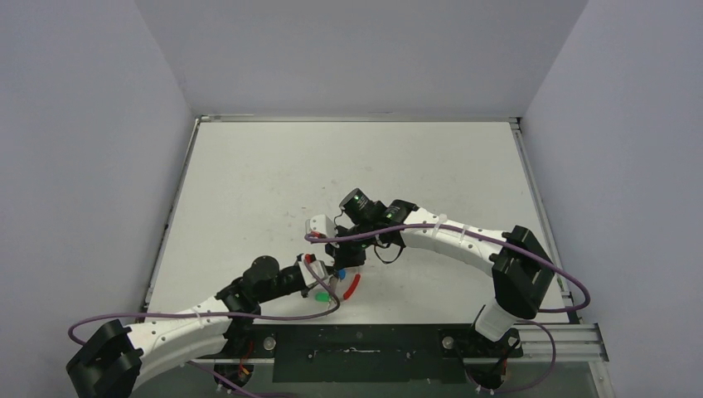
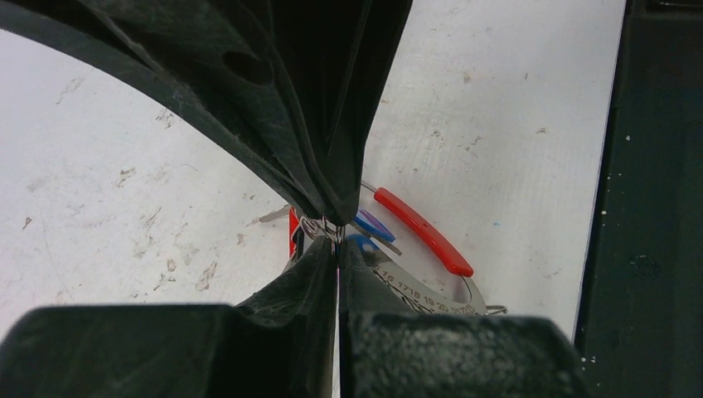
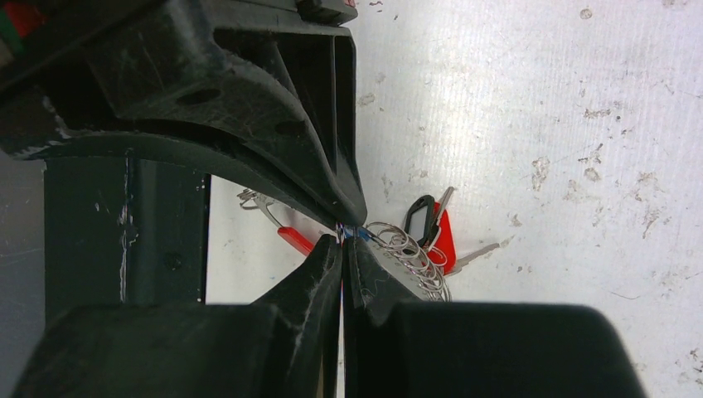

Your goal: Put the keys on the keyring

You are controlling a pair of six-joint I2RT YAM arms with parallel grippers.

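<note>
The keyring (image 3: 408,249) is a bunch of silvery wire coils with a red curved section (image 2: 423,232). It is held up above the white table near the front edge. My left gripper (image 2: 337,240) is shut, its tips pinching the thin wire where the coils meet the red section. My right gripper (image 3: 341,240) is shut on the same stretch of wire, tip to tip with the left one. The blue key's head (image 2: 373,225) sits just beside the pinch. The green key (image 1: 320,295) lies on the table under my left gripper (image 1: 326,276). My right gripper (image 1: 345,262) comes in from above.
A red-headed key (image 3: 445,238) and a black clip (image 3: 419,214) hang in the coils. A silver numbered tag (image 2: 431,294) lies by the left finger. The black front rail (image 2: 655,207) runs close beside the ring. Purple cables (image 1: 530,257) loop over both arms.
</note>
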